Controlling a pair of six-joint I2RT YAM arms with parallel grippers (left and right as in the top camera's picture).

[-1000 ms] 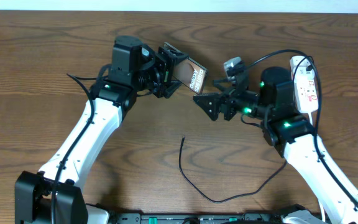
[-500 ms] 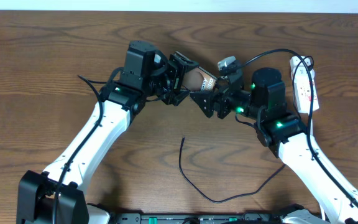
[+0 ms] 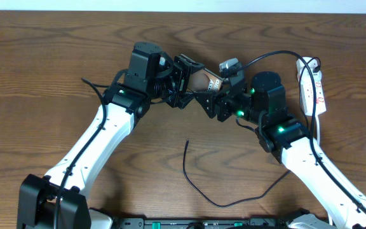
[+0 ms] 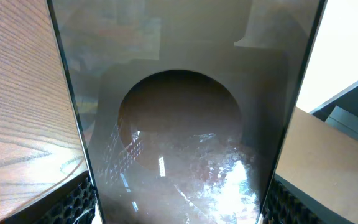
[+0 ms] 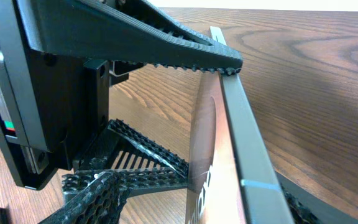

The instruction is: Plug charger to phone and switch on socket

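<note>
**Overhead view.** A brown wood-grain table [image 3: 43, 63] fills the frame. The left gripper [image 3: 189, 81] clamps the phone [image 3: 203, 81], which is held tilted on edge above the table near its far centre. The right gripper [image 3: 210, 103] straddles the phone's free end; whether its fingers press on the phone cannot be told. The charger [image 3: 183, 166] lies loose on the near table, its far end hidden under the right arm. The socket [image 3: 312, 89] lies at far right, its switch too small to read.

phone [image 4: 179, 124] glossy and mirror-smooth, table [image 3: 43, 63] grained wood with slight sheen.
</note>
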